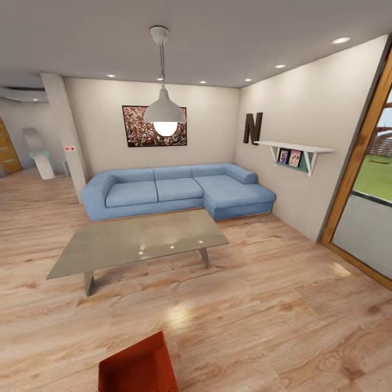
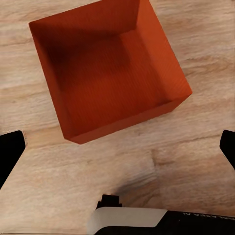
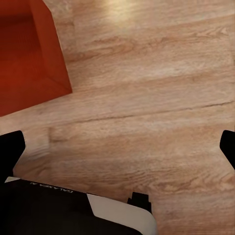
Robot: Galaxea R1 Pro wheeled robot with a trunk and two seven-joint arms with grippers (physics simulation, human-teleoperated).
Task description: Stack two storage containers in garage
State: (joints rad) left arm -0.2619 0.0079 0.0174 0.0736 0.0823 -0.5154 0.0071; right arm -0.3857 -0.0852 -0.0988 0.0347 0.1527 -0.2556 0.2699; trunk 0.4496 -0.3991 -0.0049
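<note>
Item, nearest: one storage container (image 1: 139, 366), orange-red, open-topped and seen empty in the left wrist view (image 2: 110, 68), standing on the light wood plank floor (image 1: 261, 305) at about 6 o'clock of the head view, hard against the lower edge; the second container of the pair cannot be placed from these pictures. Left gripper (image 2: 117, 147): fingers spread wide apart, holding nothing, poised above bare planks just short of the container's near wall. Right gripper (image 3: 117, 147): likewise spread and empty, over bare floor, the container's corner (image 3: 29, 54) off to one side. Risks, as judgement: the walls are plain and smooth with no handle or lip, so a one-sided pinch on a thin wall may slip or tip the box; a two-arm squeeze with uneven pressure could skate it across the glossy planks; the box sits so close under the robot that the head camera cuts it off, making alignment dependent on the wrist views. Surface: level, polished, reflective wood. Farther: grey low table (image 1: 139, 242) at about 8 o'clock, well apart from the box, an obstacle to any forward drive. Beyond: blue corner sofa (image 1: 174, 190), white pendant lamp (image 1: 164, 111), framed picture (image 1: 142, 133). At 2 o'clock: wall shelf (image 1: 296, 148), letter N (image 1: 252, 128). At 3 o'clock: wood-framed glazed door (image 1: 362, 196).
</note>
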